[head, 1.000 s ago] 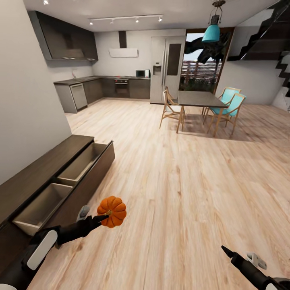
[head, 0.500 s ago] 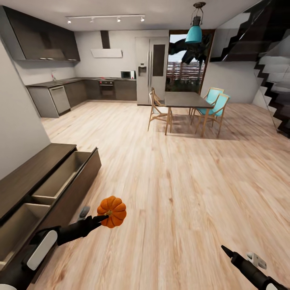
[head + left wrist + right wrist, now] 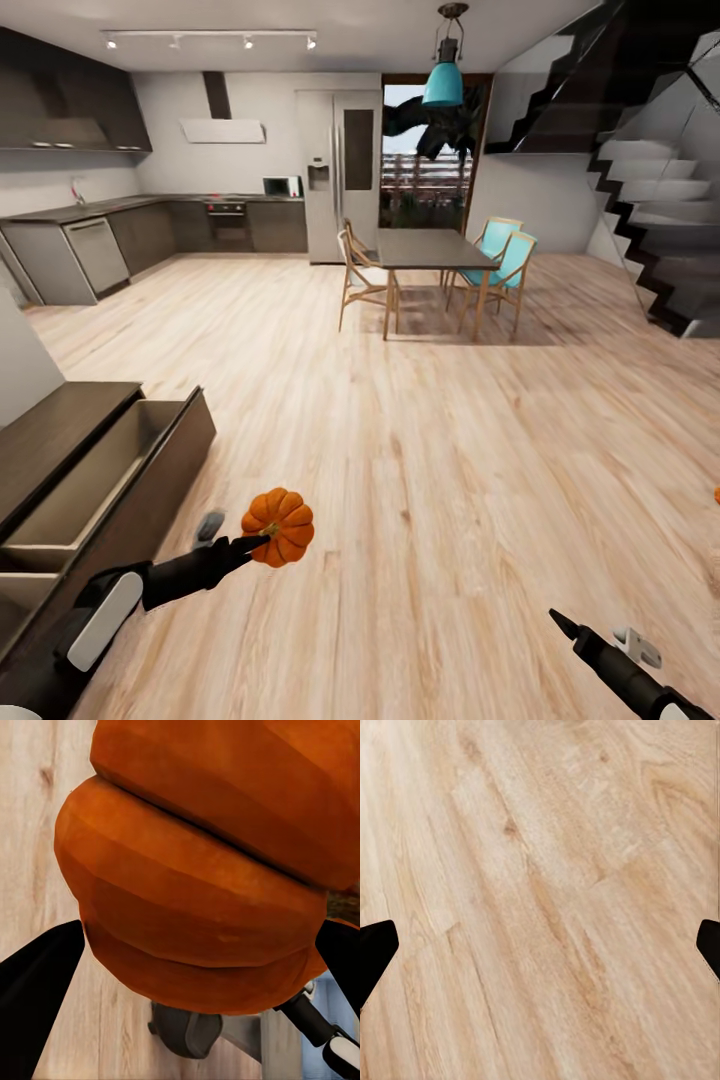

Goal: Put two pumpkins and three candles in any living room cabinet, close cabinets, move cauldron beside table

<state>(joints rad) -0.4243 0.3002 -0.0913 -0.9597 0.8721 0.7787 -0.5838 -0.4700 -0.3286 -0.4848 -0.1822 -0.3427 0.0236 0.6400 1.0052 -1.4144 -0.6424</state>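
Note:
A bright orange ribbed pumpkin hangs above the wood floor with my left gripper shut on it. In the left wrist view the pumpkin sits between the two black fingers. The dark-brown cabinet runs along the left wall with its drawers pulled open, showing a pale interior, just left of the pumpkin. My right gripper hangs low at the front right, open over bare floor. A small orange sliver lies on the floor at the right edge, too cut off to identify.
A dining table with wooden and teal chairs stands in the middle distance. The grey kitchen and fridge line the back wall. A staircase rises at the right. Open wood floor lies between.
The camera has turned to the right, so the cabinet and kitchen have slid leftward in view and the stairs have come in. Both arms and the held pumpkin keep their place.

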